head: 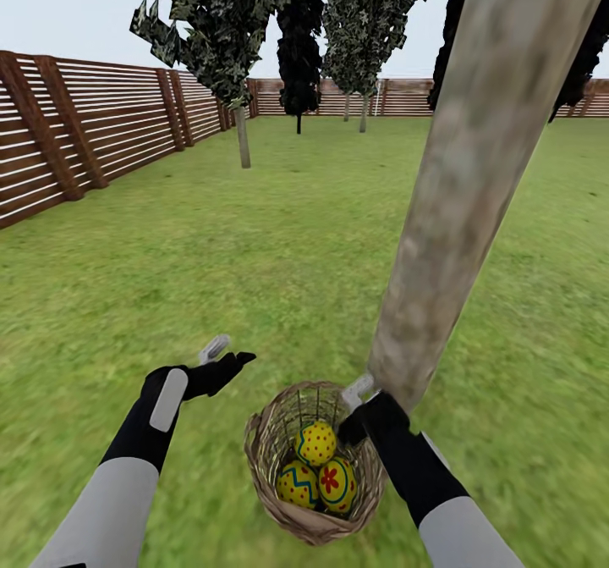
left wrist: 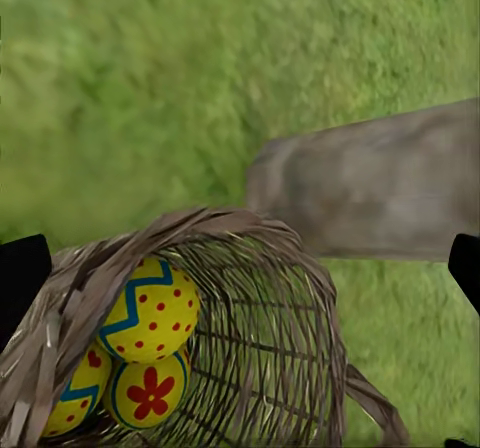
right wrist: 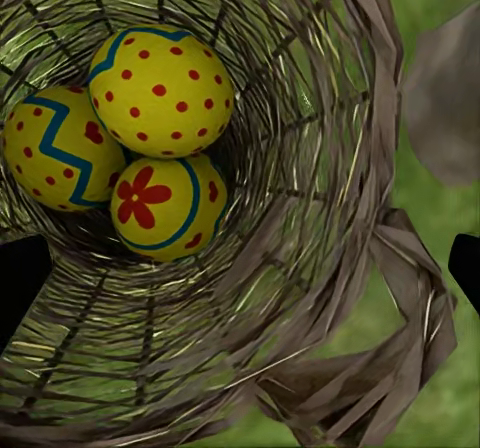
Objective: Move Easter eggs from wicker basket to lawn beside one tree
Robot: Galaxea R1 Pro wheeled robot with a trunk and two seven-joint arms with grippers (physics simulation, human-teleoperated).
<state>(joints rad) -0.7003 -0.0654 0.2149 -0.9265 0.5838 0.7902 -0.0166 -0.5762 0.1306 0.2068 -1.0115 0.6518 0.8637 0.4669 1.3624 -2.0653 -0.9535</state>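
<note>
Head view: my right gripper (head: 359, 399) is open over the basket (head: 271, 449) rim beside the tree (head: 474, 179); left gripper (head: 227, 356) open. I should lift each egg (head: 316, 443) gently.

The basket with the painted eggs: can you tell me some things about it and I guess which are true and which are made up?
1. All three eggs are inside the basket. True.
2. The basket stands close to the thick pale tree trunk. True.
3. The left gripper is holding an egg. False: it hangs over the grass to the side of the basket, with nothing in its fingers.
4. One egg has a red flower on it. True: it shows in the right wrist view, lying against the dotted one.
5. The fence is painted white. False: it is brown wooden slats.
6. The right gripper is far from the basket. False: it is at the basket's rim.
</note>
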